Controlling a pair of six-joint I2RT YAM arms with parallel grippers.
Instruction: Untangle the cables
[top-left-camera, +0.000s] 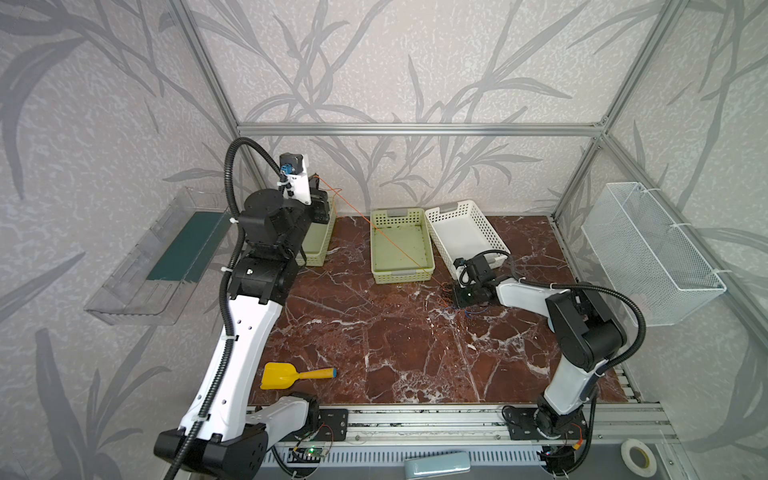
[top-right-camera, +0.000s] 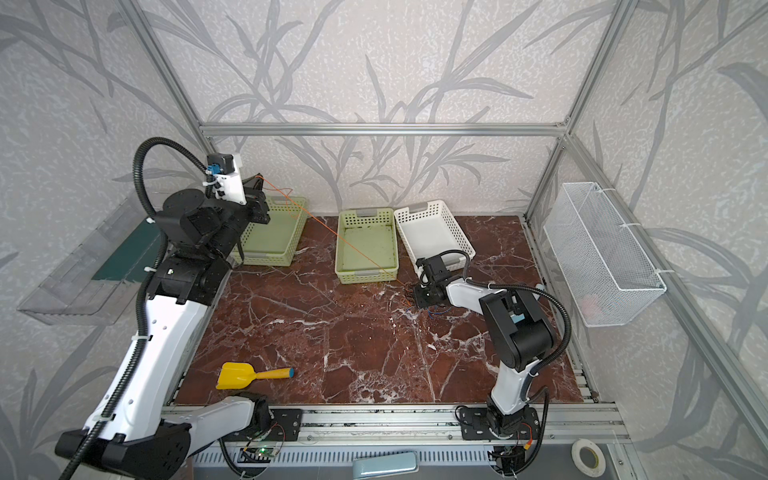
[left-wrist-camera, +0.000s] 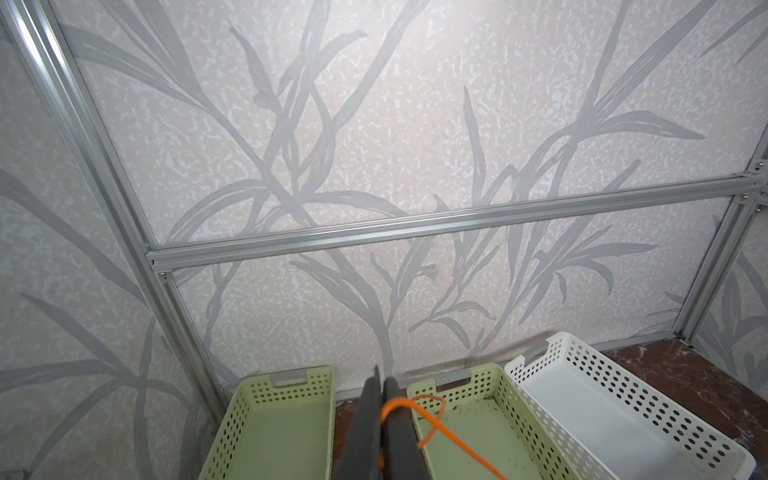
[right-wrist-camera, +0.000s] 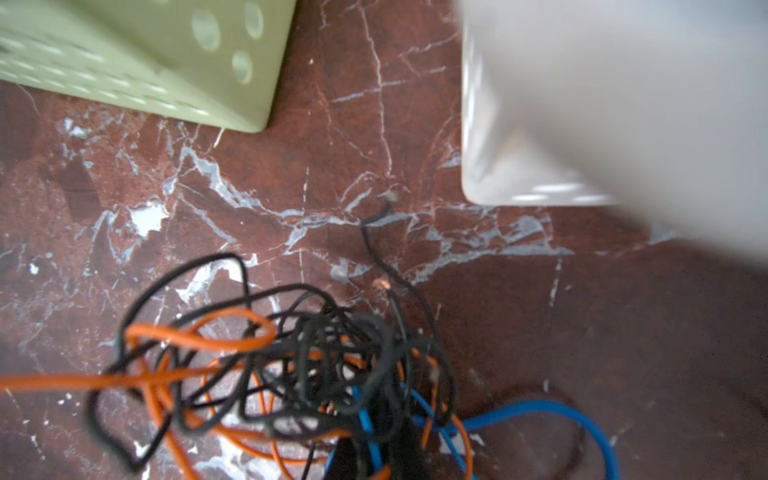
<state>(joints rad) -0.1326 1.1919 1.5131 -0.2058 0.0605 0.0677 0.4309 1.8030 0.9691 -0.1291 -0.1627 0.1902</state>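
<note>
Where cables (right-wrist-camera: 316, 365) tangle, right tool (right-wrist-camera: 374, 440) sits amid.

In both top views the marble tabletop (top-left-camera: 395, 345) is seen from high above its front edge, looking down and toward the back wall (top-left-camera: 415, 75); nearly the whole scene is shared. From the raised left wrist, the back wall is faced across the green baskets. From the right wrist, the cables (right-wrist-camera: 316, 365) are viewed from very near, looking down, with the white basket's blurred corner shared.
</note>
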